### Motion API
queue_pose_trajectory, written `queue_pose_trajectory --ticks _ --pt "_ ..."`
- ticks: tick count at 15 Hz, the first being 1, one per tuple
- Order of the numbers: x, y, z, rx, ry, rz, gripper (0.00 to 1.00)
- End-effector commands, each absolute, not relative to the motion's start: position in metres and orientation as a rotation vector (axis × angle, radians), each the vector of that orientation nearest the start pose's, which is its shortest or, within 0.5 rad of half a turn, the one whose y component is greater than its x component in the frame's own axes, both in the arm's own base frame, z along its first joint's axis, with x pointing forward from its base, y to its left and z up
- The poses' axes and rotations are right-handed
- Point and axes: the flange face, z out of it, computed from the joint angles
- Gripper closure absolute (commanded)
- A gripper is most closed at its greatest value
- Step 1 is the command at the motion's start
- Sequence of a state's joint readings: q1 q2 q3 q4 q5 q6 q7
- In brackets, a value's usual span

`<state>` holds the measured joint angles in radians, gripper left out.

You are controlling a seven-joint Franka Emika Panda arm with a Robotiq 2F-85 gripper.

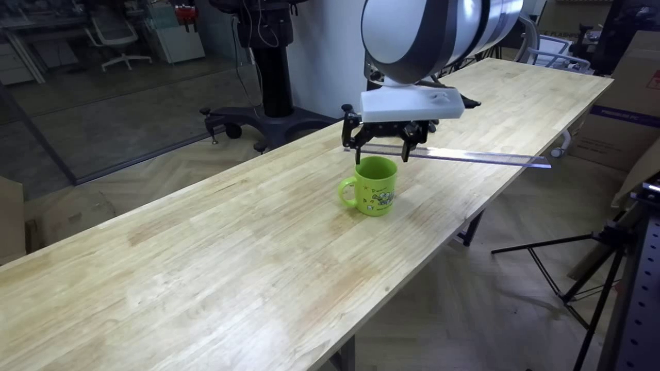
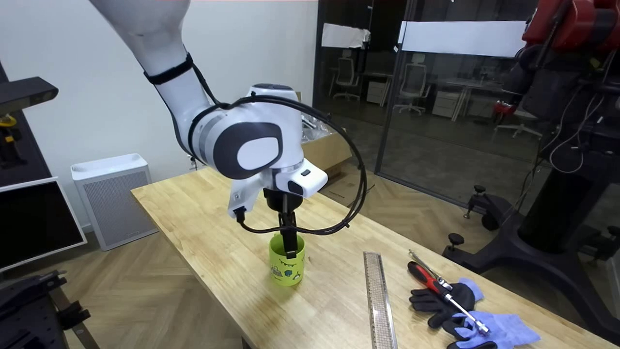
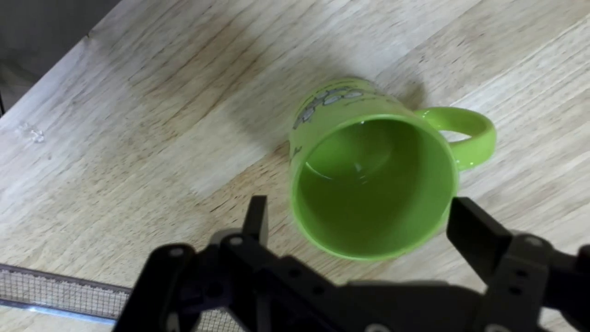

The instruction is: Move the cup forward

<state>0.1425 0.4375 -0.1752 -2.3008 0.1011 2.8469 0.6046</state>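
Observation:
The lime-green cup stands upright on the wooden table and shows in both exterior views (image 1: 375, 193) (image 2: 286, 271). Its handle points left in an exterior view and to the upper right in the wrist view (image 3: 375, 184). The cup's inside looks empty. My gripper (image 1: 381, 159) is open just above and behind the cup's rim. In the wrist view, its two fingertips (image 3: 359, 200) are spread wider than the rim; the right one overlaps the rim's edge, and I cannot tell if it touches. In an exterior view, the gripper (image 2: 290, 254) partly hides the cup's mouth.
A clear ruler (image 1: 479, 156) lies across the table (image 1: 232, 268) beyond the cup; it also shows in an exterior view (image 2: 378, 300). Gloves (image 2: 503, 329) and a red-handled tool (image 2: 426, 278) lie near the table's edge. A dark wheeled stand (image 2: 537, 237) is beside the table.

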Motion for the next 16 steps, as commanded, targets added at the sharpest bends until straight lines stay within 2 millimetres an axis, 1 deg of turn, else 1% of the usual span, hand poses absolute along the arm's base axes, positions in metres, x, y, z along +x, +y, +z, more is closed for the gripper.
queue_pose_trajectory --ticks 1,3,5,9,13,16 --pt "0.516 -0.038 0.189 -2.885 1.166 -0.158 0.00" --pt "0.509 -0.047 0.188 -2.851 1.209 -0.113 0.00" --pt "0.506 -0.055 0.182 -2.831 1.231 -0.060 0.00" --pt "0.510 -0.069 0.166 -2.847 1.237 0.033 0.00" --pt "0.514 -0.073 0.154 -2.876 1.223 0.088 0.00" --pt "0.521 -0.073 0.144 -2.895 1.201 0.131 0.00"
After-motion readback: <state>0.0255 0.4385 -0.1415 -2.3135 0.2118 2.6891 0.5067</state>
